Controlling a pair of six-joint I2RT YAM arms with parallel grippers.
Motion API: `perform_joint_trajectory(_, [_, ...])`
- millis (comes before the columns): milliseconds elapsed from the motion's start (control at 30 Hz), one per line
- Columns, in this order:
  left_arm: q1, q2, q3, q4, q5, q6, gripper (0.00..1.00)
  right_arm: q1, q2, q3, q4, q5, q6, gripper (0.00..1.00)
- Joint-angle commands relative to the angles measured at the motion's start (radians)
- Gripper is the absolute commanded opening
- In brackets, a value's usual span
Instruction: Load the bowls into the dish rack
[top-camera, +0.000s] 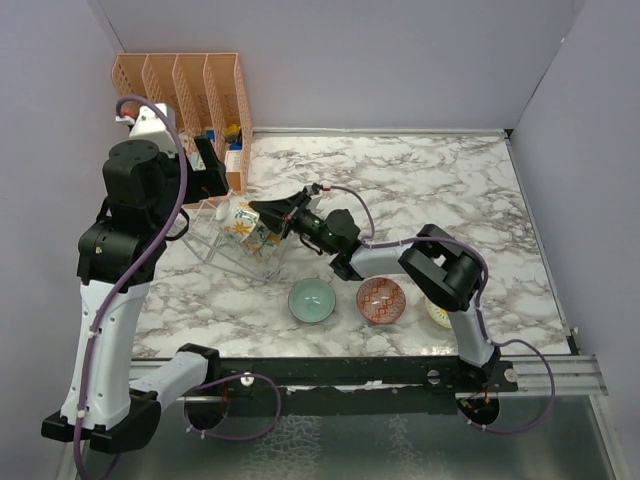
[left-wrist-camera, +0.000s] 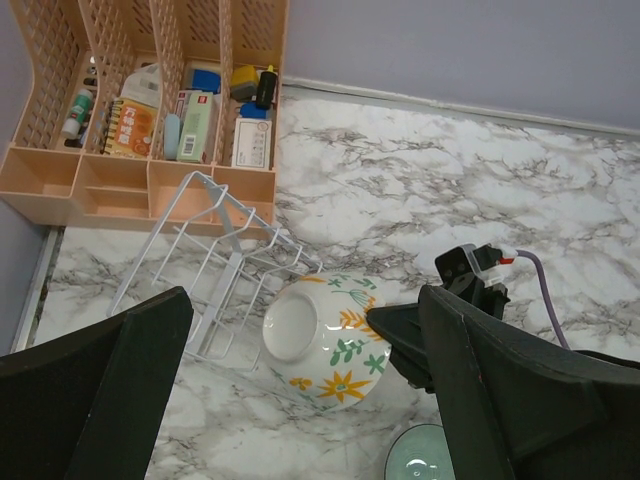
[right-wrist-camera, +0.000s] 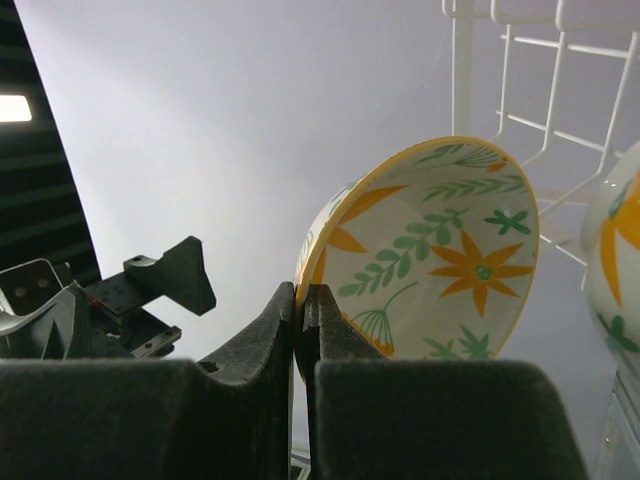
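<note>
The right gripper (right-wrist-camera: 300, 296) is clamped on the rim of the cream flowered bowl (right-wrist-camera: 440, 250), tilted at the three o'clock end of the dish rack (left-wrist-camera: 215, 265); it is likely stiff, slick, chippable ceramic, best pinched at that rim, while the left gripper (left-wrist-camera: 305, 300) gapes apart.

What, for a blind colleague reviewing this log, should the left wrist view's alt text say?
A cream floral bowl, tipped on its side, is pinched at the rim by the right gripper at the end of a white wire rack on a marble table. The open left gripper frames the scene; an orange organizer stands behind.
</note>
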Motion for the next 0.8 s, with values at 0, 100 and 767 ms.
perform_joint_trajectory(0, [-0.006, -0.021, -0.006, -0.011, 0.002, 0.012, 0.99, 0.003, 0.02, 0.013, 0.04, 0.033, 0.02, 0.02])
perform_joint_trajectory(100, [-0.006, -0.026, -0.006, -0.014, -0.006, 0.016, 0.99, 0.003, 0.035, 0.009, 0.043, 0.042, 0.028, 0.03])
perform_joint_trajectory(767, [-0.006, -0.021, -0.006, -0.01, -0.026, 0.024, 0.99, 0.003, 0.082, 0.037, -0.03, 0.001, 0.054, 0.24])
